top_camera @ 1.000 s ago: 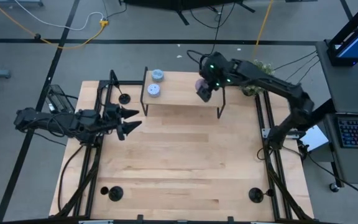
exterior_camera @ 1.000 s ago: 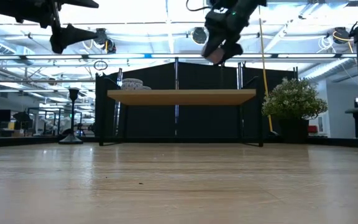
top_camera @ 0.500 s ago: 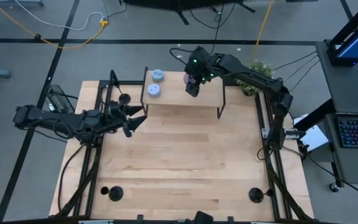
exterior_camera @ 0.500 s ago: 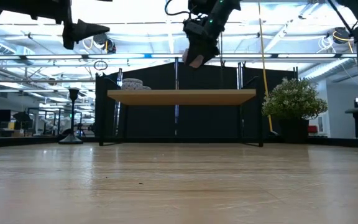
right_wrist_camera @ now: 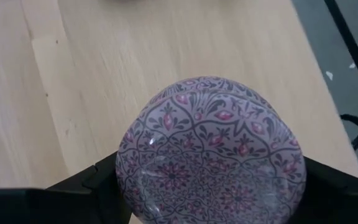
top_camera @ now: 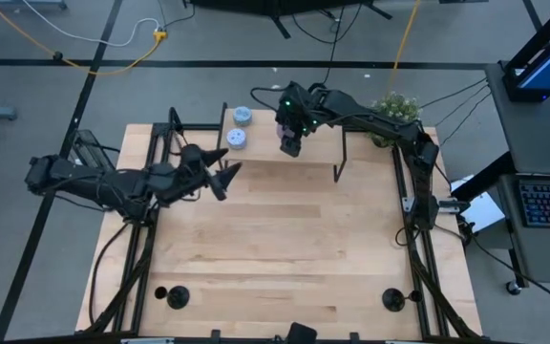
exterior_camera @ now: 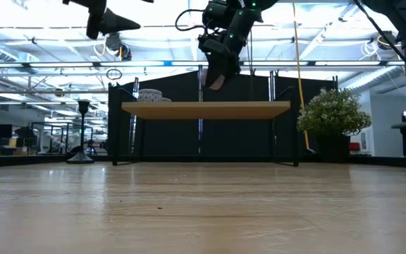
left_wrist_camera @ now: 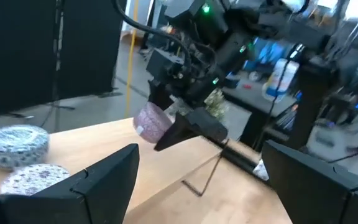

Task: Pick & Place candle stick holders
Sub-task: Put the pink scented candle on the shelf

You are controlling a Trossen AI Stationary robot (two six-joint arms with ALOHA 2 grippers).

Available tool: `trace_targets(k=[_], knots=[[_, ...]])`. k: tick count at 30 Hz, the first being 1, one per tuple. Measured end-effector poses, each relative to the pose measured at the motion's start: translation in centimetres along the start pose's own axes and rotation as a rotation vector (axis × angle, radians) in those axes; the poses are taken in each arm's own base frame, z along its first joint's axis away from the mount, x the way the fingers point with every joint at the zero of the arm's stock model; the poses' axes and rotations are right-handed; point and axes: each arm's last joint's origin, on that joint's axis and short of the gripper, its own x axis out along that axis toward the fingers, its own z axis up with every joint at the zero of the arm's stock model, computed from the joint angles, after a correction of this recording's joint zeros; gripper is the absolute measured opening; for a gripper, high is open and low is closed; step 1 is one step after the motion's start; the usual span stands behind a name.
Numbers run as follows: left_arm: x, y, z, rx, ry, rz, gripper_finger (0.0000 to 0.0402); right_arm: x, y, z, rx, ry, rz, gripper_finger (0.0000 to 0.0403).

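Grip on the purple patterned holder (right_wrist_camera: 210, 149), carried by the right claw (top_camera: 291, 143) above the raised shelf (top_camera: 318, 158) near 2 blue-white holders (top_camera: 242, 117), belongs across its round sides, since it looks smooth, hard and breakable; the left claw (top_camera: 225, 175) gapes wide, empty.

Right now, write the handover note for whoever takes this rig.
Left tool: open, empty, in the air by the shelf's left front corner.
Right tool: shut on a purple patterned piece, above the shelf.
Two blue-white pieces sit on the shelf's left end.
Black holders on the table: two at the near corners, one beside the shelf, apparently untouched.
Left to do: set the purple piece down.
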Motion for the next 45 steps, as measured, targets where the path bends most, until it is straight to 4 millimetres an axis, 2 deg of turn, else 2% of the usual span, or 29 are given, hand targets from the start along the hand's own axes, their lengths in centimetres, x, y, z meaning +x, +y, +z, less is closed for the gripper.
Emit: trace_targets(k=[3, 9, 15, 20, 27, 45], knots=[[0.8, -0.4, 0.7, 0.025, 0.041, 0.03, 0.0347, -0.1, -0.1, 0.0, -0.024, 0.001, -0.045, 0.0292], [1.9, -0.7, 0.8, 0.049, 0.099, 0.015, 0.0347, 0.5, -0.2, -0.5, -0.047, 0.031, -0.067, 0.0293], [2.1, -0.7, 0.5, 0.045, 0.116, 0.003, 0.0347, 2.1, 0.0, -2.0, -0.068, 0.124, -0.052, 0.0293], [2.1, -0.7, 0.5, 0.042, 0.115, 0.003, 0.0347, 2.3, 0.1, -2.7, -0.078, 0.183, -0.041, 0.0293], [2.1, -0.7, 0.4, 0.054, 0.127, 0.007, 0.0347, 2.3, 0.1, -2.7, -0.09, 0.181, -0.04, 0.0294], [2.1, -0.6, 0.4, 0.058, 0.126, 0.016, 0.0347, 2.4, 0.1, -2.4, -0.134, 0.147, -0.04, 0.0328]])
